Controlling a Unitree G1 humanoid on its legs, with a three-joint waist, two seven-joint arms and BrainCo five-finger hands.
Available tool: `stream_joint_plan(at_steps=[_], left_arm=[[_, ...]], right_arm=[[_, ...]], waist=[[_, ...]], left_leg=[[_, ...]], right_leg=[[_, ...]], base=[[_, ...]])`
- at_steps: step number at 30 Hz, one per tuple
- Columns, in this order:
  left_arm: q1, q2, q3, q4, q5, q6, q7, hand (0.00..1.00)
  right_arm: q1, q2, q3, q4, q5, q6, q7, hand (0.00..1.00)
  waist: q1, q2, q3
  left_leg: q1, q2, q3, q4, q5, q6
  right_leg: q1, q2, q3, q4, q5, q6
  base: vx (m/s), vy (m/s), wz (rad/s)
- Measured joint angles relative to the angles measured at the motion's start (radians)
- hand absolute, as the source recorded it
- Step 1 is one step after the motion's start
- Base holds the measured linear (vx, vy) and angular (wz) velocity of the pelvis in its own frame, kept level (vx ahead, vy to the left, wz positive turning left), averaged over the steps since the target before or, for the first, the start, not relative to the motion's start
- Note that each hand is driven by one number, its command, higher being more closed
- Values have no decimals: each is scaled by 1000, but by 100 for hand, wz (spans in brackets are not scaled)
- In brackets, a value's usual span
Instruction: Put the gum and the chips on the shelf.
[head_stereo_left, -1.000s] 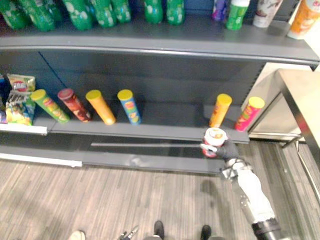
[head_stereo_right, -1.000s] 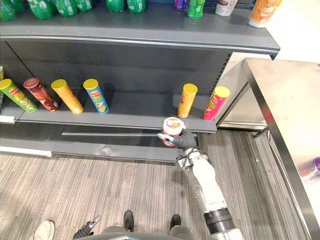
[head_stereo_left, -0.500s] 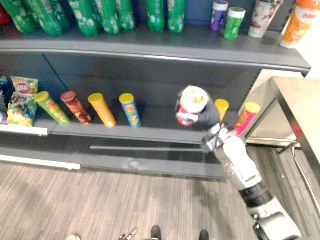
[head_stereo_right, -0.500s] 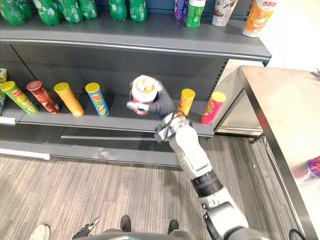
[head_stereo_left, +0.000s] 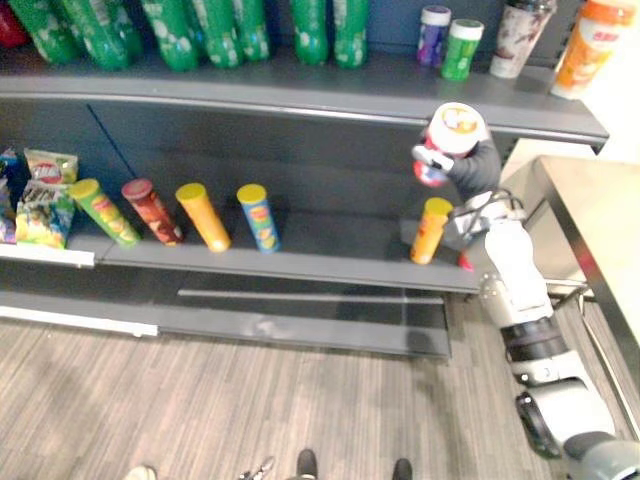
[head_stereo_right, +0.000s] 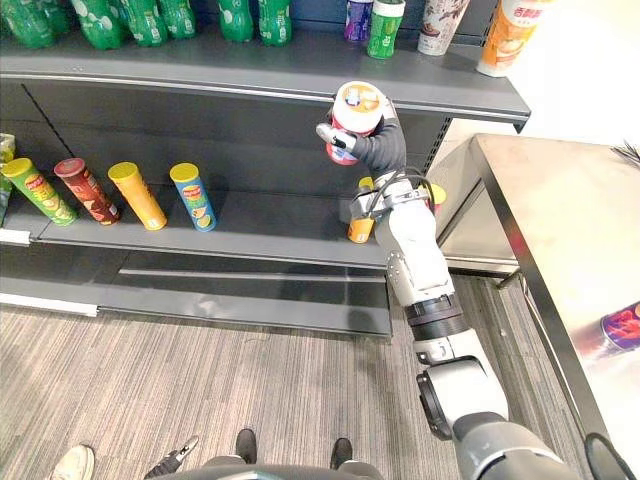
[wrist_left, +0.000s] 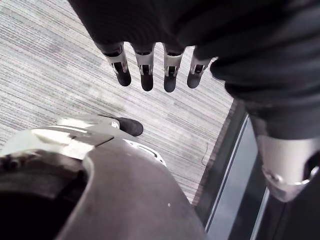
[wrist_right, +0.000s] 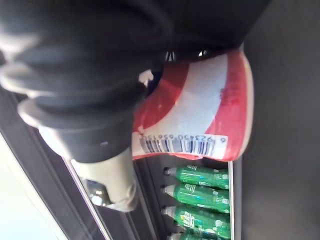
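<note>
Just before the edge of the top shelf, my right hand curls round the red-and-white canister (top end tipped toward me); deck lies higher.

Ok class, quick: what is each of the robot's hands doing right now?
Left hand: open, fingers straight, holding nothing.
Right hand: shut on the red-and-white canister.

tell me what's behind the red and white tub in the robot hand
Behind the tub in the right robot hand is the front edge of the top shelf; the stretch directly behind it is covered.
</note>
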Motion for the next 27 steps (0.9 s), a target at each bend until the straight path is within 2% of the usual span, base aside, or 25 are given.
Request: stream_joint_plan(at_steps=[2,3,7,13,16,19,22,27], left_arm=[[-1,0,0,0,0,1,-1,0],[-2,1,1,-43,0,15,-5,0],[-2,1,1,-45,0,15,-5,0],[-2,-1,0,-61,42,13,8,0],[1,-6,-2,-79,123,-13,26,0],[5,-12,-4,-81,171,-29,37,0],[8,-11,-9,-81,211,-40,40,0],[15,-16,-11,-80,210,-45,41,0]], right_arm=[[0,0,0,2,9,7,4,100],[3,25,27,113,38,24,24,100],[7,25,27,113,38,24,24,100],[281,69,27,-19,37,22,52,100],[492,74,46,-98,33,22,81,100],[624,78,50,-169,26,19,109,100],[656,81,50,-192,25,15,128,100],[657,87,53,-210,25,1,133,100]], waist=[[0,-1,0],[2,-4,5],[2,-4,5],[-4,-5,7],[-27,0,9],[-30,11,11],[-43,17,10],[-31,26,3]], left_leg=[[-1,3,0,0,3,-2],[13,-3,15,0,-15,-12],[14,-3,16,0,-15,-12],[35,-2,30,0,-20,-13],[49,1,37,0,-24,-14],[66,4,56,0,-35,-19],[68,6,58,0,-37,-21],[70,9,59,3,-36,-20]], right_leg=[[0,3,1,-3,2,-1],[21,-1,3,-22,0,0],[21,-1,4,-22,0,0],[36,-1,14,-23,-1,2],[45,1,20,-23,-2,2],[56,4,35,-23,-6,6],[56,6,36,-23,-9,4],[56,8,33,-28,-9,4]], base=[[0,0,0],[0,0,0],[0,0,0],[1,0,-6],[-2,-3,-5],[-11,1,-16],[-4,-3,-5],[17,-6,2]])
